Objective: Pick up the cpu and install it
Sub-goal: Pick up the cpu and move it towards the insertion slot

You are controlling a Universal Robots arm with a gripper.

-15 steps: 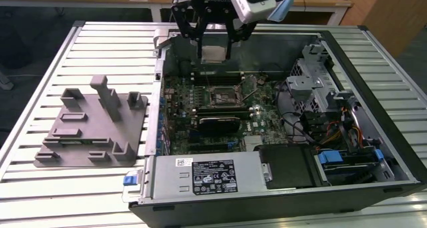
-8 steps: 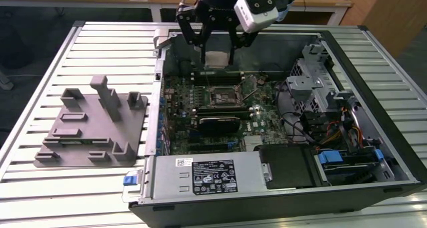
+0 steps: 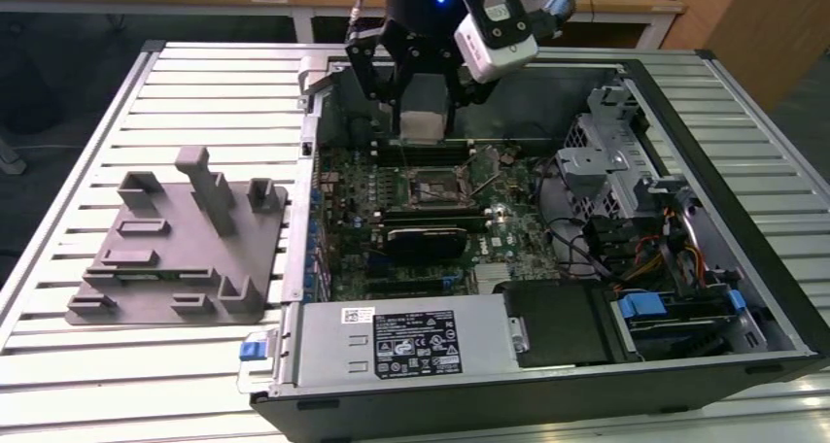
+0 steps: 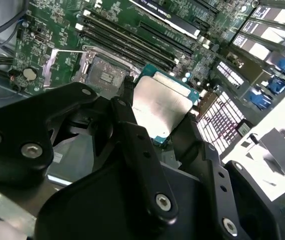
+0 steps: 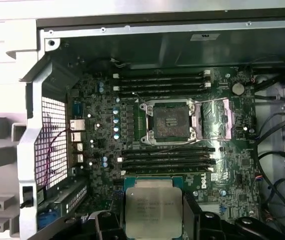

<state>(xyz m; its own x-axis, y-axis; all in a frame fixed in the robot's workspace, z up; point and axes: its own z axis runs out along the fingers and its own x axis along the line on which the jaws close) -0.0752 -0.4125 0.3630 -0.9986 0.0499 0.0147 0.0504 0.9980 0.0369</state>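
My gripper (image 3: pixel 422 130) hangs over the back part of the open computer case, shut on the cpu (image 3: pixel 423 111). The cpu is a flat square chip with a silver top and a thin green rim, held by two opposite edges between black fingers (image 4: pixel 131 125). In both wrist views the cpu (image 5: pixel 153 210) (image 4: pixel 160 107) is up in the air above the green motherboard, apart from the black socket (image 5: pixel 171 120) (image 4: pixel 105 76). The socket (image 3: pixel 432 183) lies bare, with its metal load plate (image 5: pixel 215 118) swung open to one side.
Memory slots (image 5: pixel 165 82) run along both sides of the socket. A grey plastic tray with upright pegs (image 3: pixel 182 249) stands on the slatted table at the exterior view's left. In the case, a power supply (image 3: pixel 402 341) sits at the front, and a drive cage (image 3: pixel 623 161) and cables at the right.
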